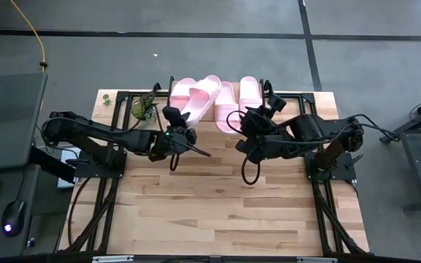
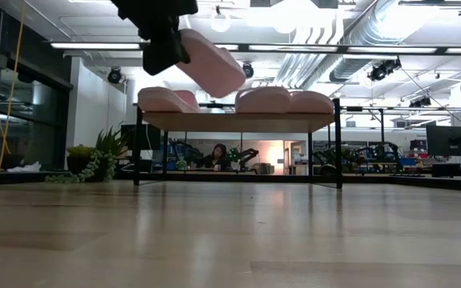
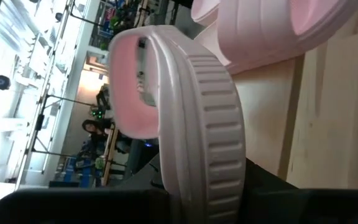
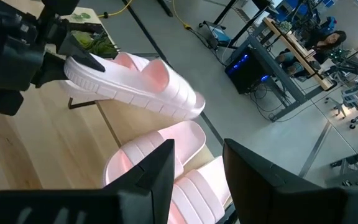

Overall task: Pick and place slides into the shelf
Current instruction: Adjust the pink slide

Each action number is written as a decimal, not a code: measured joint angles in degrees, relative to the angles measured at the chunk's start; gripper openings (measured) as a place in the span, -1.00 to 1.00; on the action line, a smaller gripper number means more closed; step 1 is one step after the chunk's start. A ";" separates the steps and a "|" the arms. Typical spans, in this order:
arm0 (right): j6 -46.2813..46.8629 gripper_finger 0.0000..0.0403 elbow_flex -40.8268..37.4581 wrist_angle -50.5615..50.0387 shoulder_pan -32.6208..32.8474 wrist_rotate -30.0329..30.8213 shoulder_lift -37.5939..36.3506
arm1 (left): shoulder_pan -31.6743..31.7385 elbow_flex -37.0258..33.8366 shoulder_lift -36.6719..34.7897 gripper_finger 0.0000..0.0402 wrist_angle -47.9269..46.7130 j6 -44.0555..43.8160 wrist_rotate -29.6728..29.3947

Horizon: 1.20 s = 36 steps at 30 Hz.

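My left gripper (image 1: 178, 126) is shut on one pale pink slide (image 1: 202, 95) and carries it in the air over the shelf (image 2: 238, 121) at the table's far edge. In the low view this slide (image 2: 212, 64) hangs above the shelf's wooden top. Three more slides (image 1: 183, 89) (image 1: 227, 108) (image 1: 249, 90) rest sole-down on that top board. My right gripper (image 4: 197, 177) hovers open above the right-hand slides, with nothing between its fingers. My left gripper holds the slide by its heel end (image 4: 74, 67), pinched between the two fingers, just behind the ribbed strap (image 3: 219, 130). The fingers come roughly level from the table's near left and lie along the slide. The slide is lifted clear, sole facing down, its toe end (image 4: 188, 106) over the shelf.
A small green plant (image 1: 143, 108) stands by the shelf's left end. The wood-plank tabletop (image 1: 218, 204) lies bare nearer the front. A person (image 2: 214, 155) sits in the room far behind the shelf.
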 joint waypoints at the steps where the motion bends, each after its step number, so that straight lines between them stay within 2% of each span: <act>1: 0.00 -0.37 0.00 -0.02 0.00 0.02 0.00 | 0.00 0.00 0.00 -0.70 0.04 -0.05 -0.53; 5: 0.02 -0.37 0.00 -0.01 0.00 0.00 0.00 | 0.02 0.00 0.00 -0.70 0.39 -0.04 -1.38; 15: 0.26 -0.37 0.00 0.02 0.00 -0.17 0.00 | 0.07 0.00 -0.01 -0.70 2.28 -0.14 2.21; 27: 0.28 -0.37 0.00 0.04 0.99 -0.31 0.04 | 4.55 0.07 2.72 -0.70 2.54 -0.06 3.91; 36: 1.02 -0.37 0.00 0.06 1.88 -0.26 0.11 | 4.90 0.04 3.96 -0.67 3.52 -0.35 6.17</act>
